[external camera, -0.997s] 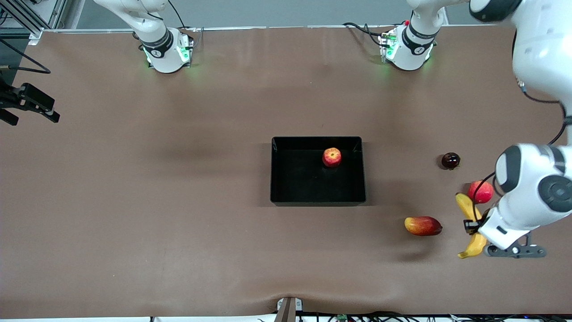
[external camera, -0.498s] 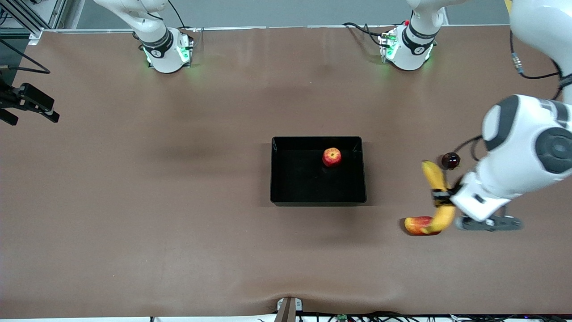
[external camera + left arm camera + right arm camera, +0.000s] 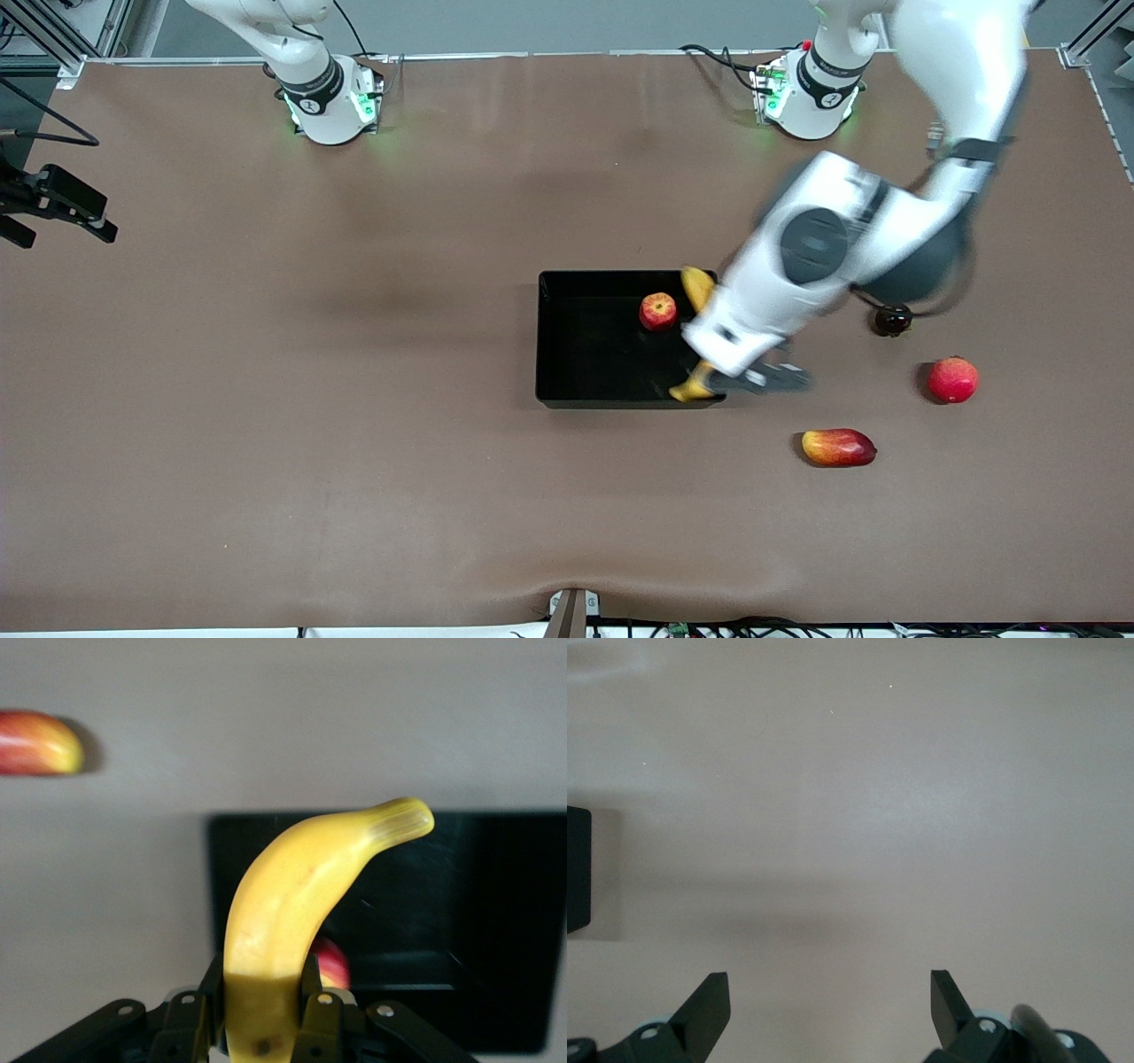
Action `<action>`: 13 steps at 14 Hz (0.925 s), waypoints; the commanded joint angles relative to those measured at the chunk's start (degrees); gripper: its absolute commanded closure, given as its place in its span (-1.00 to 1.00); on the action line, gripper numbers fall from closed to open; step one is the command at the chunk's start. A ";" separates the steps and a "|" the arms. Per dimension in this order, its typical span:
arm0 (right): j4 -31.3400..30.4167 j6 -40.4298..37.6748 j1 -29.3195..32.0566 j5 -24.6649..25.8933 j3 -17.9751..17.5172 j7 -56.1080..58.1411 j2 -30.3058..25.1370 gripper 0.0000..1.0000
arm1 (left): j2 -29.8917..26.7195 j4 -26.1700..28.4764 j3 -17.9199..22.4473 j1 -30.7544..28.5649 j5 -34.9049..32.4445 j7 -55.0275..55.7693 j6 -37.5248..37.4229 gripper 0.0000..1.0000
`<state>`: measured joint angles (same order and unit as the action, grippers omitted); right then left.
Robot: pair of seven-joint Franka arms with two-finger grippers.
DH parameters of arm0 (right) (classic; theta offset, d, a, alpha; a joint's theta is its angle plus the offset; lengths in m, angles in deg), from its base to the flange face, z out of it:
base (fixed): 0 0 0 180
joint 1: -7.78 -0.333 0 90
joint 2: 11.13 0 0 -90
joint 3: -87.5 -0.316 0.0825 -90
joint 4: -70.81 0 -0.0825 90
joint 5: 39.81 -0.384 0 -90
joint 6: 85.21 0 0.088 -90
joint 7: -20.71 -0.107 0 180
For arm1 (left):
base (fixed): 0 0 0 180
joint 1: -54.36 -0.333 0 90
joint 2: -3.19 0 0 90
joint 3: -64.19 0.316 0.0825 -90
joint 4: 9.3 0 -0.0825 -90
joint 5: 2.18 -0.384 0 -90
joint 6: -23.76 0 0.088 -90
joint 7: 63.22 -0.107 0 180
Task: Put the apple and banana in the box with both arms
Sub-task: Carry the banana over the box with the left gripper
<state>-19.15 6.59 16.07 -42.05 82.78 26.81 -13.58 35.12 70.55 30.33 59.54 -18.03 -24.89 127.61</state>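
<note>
Front view: the left gripper is seen clamped on the banana, which is carried in the air over the box, at the box's end toward the left arm. One tip of the banana shows above the wrist and the other tip pokes out below it, over the box wall nearest the front camera. The apple is found lying inside the box, just beside the held banana as seen from above.

From the left wrist view, the banana is gripped low on its body between the two black fingers, its curved length rising away from them over the box. The apple is partly hidden by the banana.

A mango-like fruit, a round red fruit and a small dark fruit lie on the brown table, all toward the left arm's end from the gripper.

The right gripper is held waiting over bare table with its fingers spread wide and nothing between them; in the front view it is seen at the edge, well apart from the box.
</note>
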 commanded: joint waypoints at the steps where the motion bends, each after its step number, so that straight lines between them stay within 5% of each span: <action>1: 1.28 -0.75 1.20 -0.66 -0.56 -0.65 0.60 -1.00 | 1.55 0.22 0.37 5.09 -0.32 6.46 0.64 1.00; 13: 1.28 -0.75 1.20 -0.66 -0.56 -0.65 0.60 -1.00 | 15.52 0.22 0.99 9.50 -6.65 20.12 18.74 1.00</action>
<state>-19.13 6.59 16.11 -42.05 82.95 26.77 -13.57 49.43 71.76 31.36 68.57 -23.44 -6.11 144.31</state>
